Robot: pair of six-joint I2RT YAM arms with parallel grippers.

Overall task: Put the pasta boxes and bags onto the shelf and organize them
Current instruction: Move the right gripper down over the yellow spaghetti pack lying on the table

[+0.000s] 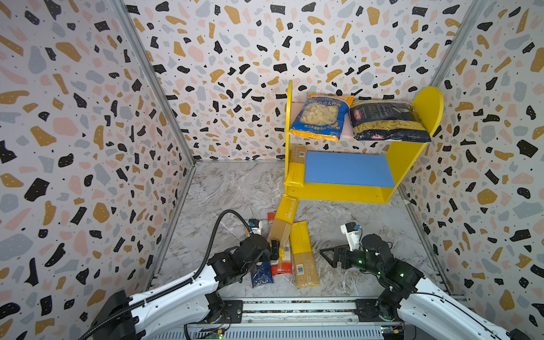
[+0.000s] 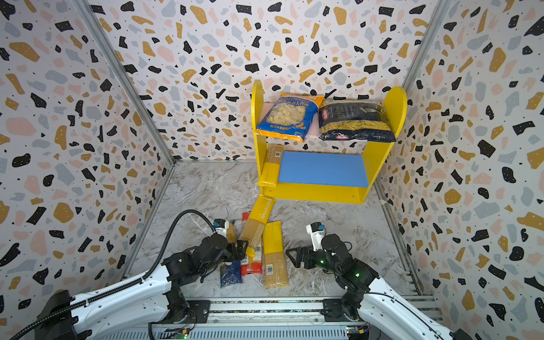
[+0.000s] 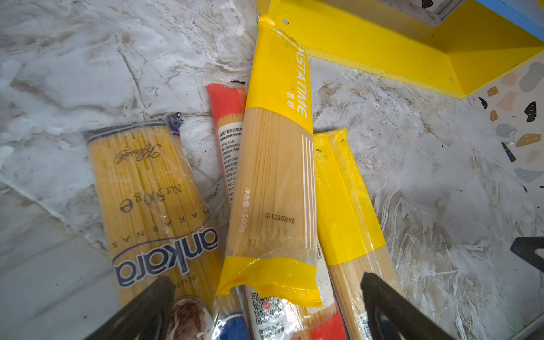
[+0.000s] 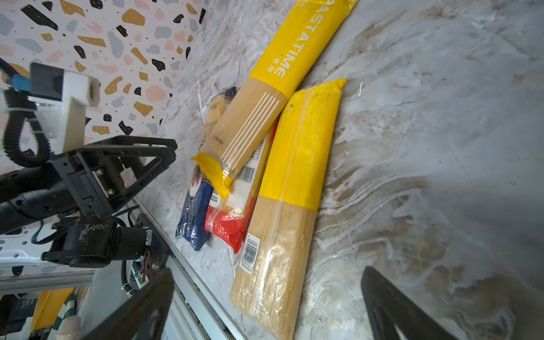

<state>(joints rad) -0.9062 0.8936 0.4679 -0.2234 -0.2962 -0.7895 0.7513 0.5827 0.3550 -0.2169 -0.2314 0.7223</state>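
The shelf (image 1: 338, 192) stands at the back right. An orecchiette bag (image 1: 321, 117) and a navy Barilla bag (image 1: 388, 122) lie on its upper board. One yellow spaghetti pack (image 1: 295, 169) lies at the left of the blue lower board (image 1: 347, 169). On the table, a PASTATIME pack (image 1: 284, 220) lies across a slim red pack (image 1: 282, 266), between a blue-ended pack (image 1: 260, 273) and another yellow pack (image 1: 303, 253). My left gripper (image 3: 266, 281) hangs open over their near ends. My right gripper (image 4: 266, 272) is open and empty, just right of the yellow pack (image 4: 282, 206).
Patterned walls close in the marble table on three sides. A metal rail (image 1: 294, 307) runs along the front edge under both arm bases. Bare table (image 1: 368, 223) lies between the right gripper and the shelf's front.
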